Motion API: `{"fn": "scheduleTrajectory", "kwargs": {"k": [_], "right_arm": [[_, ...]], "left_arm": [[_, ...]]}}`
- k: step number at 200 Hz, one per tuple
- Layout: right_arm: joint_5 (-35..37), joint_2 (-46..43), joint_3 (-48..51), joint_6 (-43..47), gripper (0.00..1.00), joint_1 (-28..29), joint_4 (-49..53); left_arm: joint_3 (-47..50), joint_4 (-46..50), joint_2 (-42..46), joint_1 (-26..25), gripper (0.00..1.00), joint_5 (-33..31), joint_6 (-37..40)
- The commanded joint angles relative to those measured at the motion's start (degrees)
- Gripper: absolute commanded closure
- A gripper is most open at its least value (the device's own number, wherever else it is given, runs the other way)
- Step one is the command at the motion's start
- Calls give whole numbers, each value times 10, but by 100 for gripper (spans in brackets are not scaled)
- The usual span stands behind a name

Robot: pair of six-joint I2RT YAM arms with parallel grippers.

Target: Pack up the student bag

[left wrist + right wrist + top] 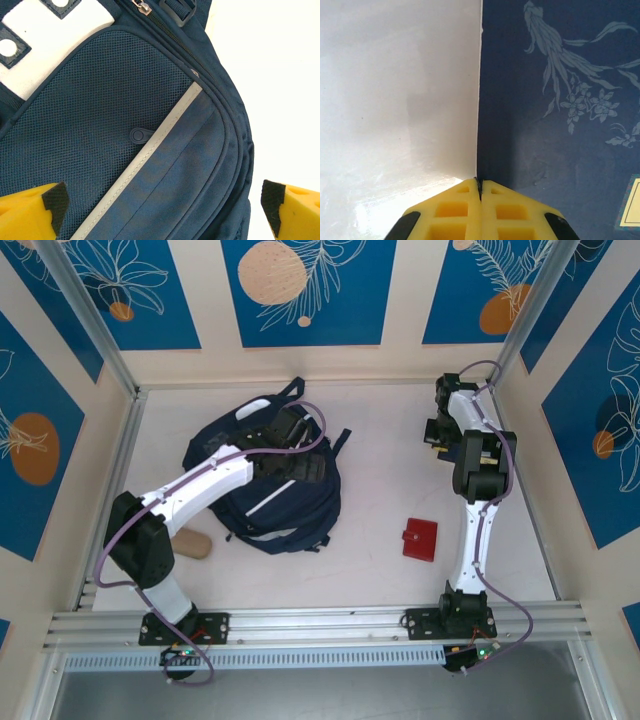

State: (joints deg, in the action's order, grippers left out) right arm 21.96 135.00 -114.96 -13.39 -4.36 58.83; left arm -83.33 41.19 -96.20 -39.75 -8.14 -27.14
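Observation:
The student bag (275,485), a dark navy backpack, lies flat at the middle left of the table. My left gripper (291,433) hovers over its upper part, open. From the left wrist, the bag's mesh pocket and pale stripe (150,150) lie below the left gripper (160,210), whose yellow fingertips (30,212) stand wide apart with nothing between them. My right gripper (436,434) is at the far right, near the wall. Its jaws are closed together in the right wrist view, where the right gripper (480,184) pinches the thin edge of a navy booklet (555,125) with a pale flower print.
A red wallet (420,539) lies on the table between the bag and the right arm. A tan rounded object (192,542) sits beside the left arm's elbow. Panel walls and metal posts close in the table on three sides.

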Motion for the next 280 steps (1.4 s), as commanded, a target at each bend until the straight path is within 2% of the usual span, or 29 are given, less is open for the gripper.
{"fn": "scheduleTrajectory", "kwargs": {"k": [1, 45, 99, 134, 140, 163, 172, 187, 234, 280], "right_arm": [[-12, -11, 22, 15, 100, -3, 18], [-30, -88, 83, 23, 100, 22, 2], [-74, -203, 247, 4, 100, 85, -37], [-65, -257, 297, -52, 100, 96, -72], [-49, -261, 295, -66, 88, 92, -77], [-25, -253, 265, -95, 47, 63, -84], [-17, -237, 244, -97, 37, 51, -85], [-5, -196, 193, -103, 27, 31, -79], [-7, -47, -10, -190, 20, -12, -38], [16, 50, -152, -272, 24, -26, -6]], "left_arm": [[-14, 14, 2, 7, 0, -8, -5], [-13, 12, 0, 7, 0, -9, -5], [-12, 8, -5, 8, 0, -7, -3], [-17, 7, -9, 7, 0, -2, 0], [-20, 7, -10, 8, 0, 0, 0], [-25, 9, -11, 8, 0, 0, 2], [-25, 9, -10, 7, 0, -1, 3], [-25, 9, -10, 8, 0, -3, 3], [-27, 13, -14, 8, 0, -4, 2], [-35, 21, -18, 9, 0, -6, 2]]}}
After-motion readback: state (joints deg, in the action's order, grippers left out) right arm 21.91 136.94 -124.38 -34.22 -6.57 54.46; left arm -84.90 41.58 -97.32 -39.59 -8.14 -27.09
